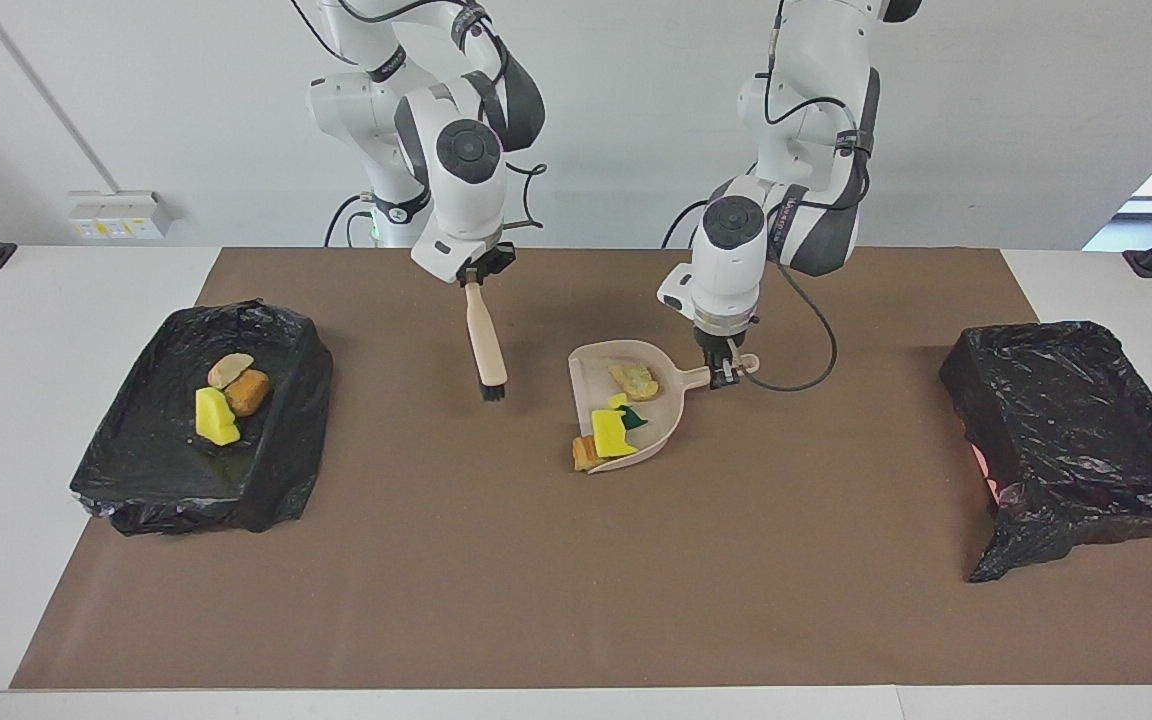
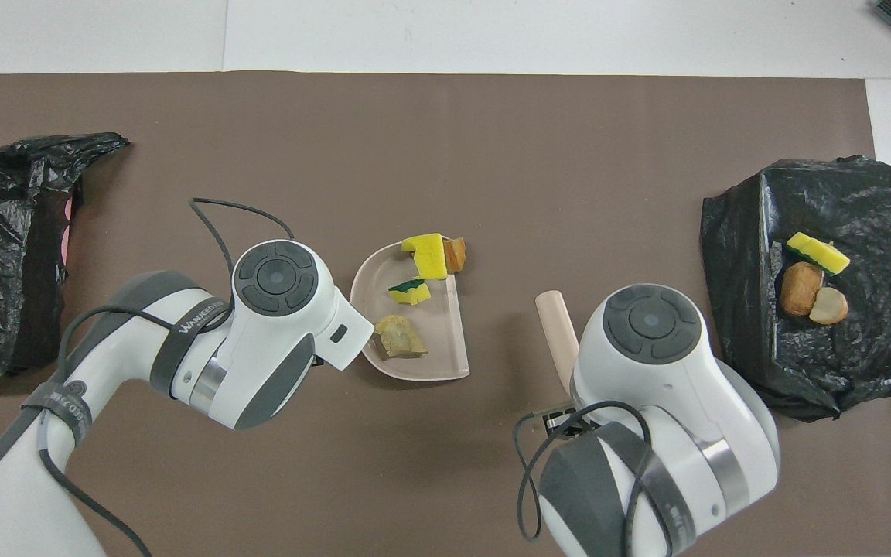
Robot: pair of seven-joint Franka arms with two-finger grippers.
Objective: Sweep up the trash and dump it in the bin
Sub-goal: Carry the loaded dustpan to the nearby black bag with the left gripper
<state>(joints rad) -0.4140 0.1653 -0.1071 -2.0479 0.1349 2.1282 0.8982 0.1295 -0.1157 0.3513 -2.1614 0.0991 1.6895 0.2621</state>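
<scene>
At mid-worktop, item: beige dustpan (image 1: 636,400), carrying a beige foam scrap (image 1: 633,379), a green-backed yellow scrap (image 1: 624,413) and a bright yellow sponge scrap (image 1: 612,433); an orange-brown scrap (image 1: 582,452) sits at its lip, half off. I judge all of them light, soft and springy, apt to roll out if tipped. My left tool (image 1: 723,372) is clenched on the pan's handle, the best hold. My right tool (image 1: 474,277) grasps the brush (image 1: 485,343), lifted beside. Three scraps lie in the bag-lined bin (image 1: 156,470) at the right arm's end; another lined bin (image 1: 1076,430) stands toward the left arm's end.
</scene>
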